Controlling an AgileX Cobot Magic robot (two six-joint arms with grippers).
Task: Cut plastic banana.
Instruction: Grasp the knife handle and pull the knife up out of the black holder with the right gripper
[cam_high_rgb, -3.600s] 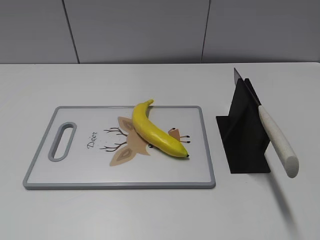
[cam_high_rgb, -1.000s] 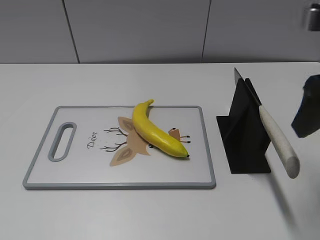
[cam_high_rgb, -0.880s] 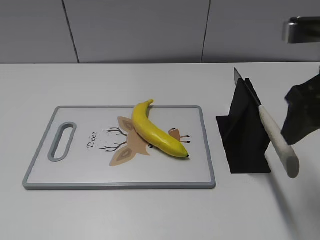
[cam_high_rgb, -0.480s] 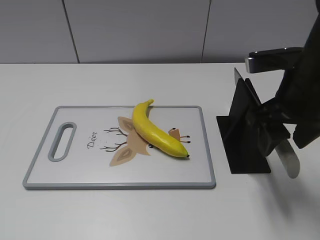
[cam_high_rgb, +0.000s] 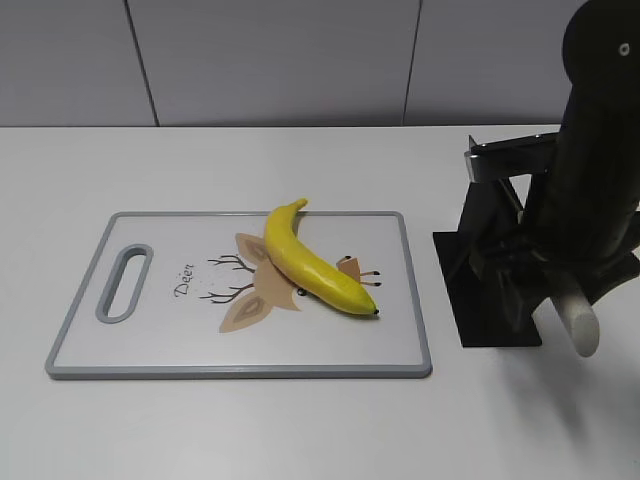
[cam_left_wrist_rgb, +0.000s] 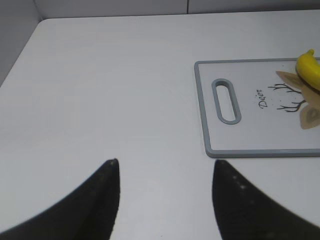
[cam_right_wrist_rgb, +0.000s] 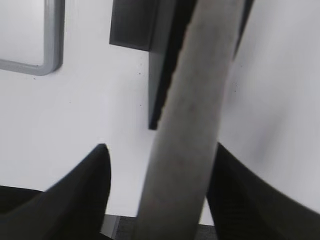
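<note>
Plastic banana (cam_high_rgb: 312, 266), glossy yellow and whole, lies diagonally across the middle of a grey-rimmed cutting board (cam_high_rgb: 90, 352), over a printed deer drawing, its stem pointing toward the far edge and its dark tip toward the near right. No cut shows in it, so the task appears to be at its first step: fetching the knife. To the right of the board, apart from it, a black knife stand (cam_high_rgb: 485, 290) sits on the white table (cam_high_rgb: 300, 430). The knife rests slanted in it, its pale handle (cam_high_rgb: 574, 318) jutting toward the camera, an angle that leaves the grip free to be taken. The right gripper (cam_right_wrist_rgb: 157, 170) is low over the stand, and its wrist view shows the handle running up between two spread dark fingers (cam_right_wrist_rgb: 87, 182), with a visible gap on each side; it is parted around the handle, not yet clamped. Closing squarely on the handle looks like the next need. The left gripper (cam_left_wrist_rgb: 165, 192) hangs well to the left of the board, its fingers apart and holding nothing, above bare table, likely waiting clear of the blade's path.
</note>
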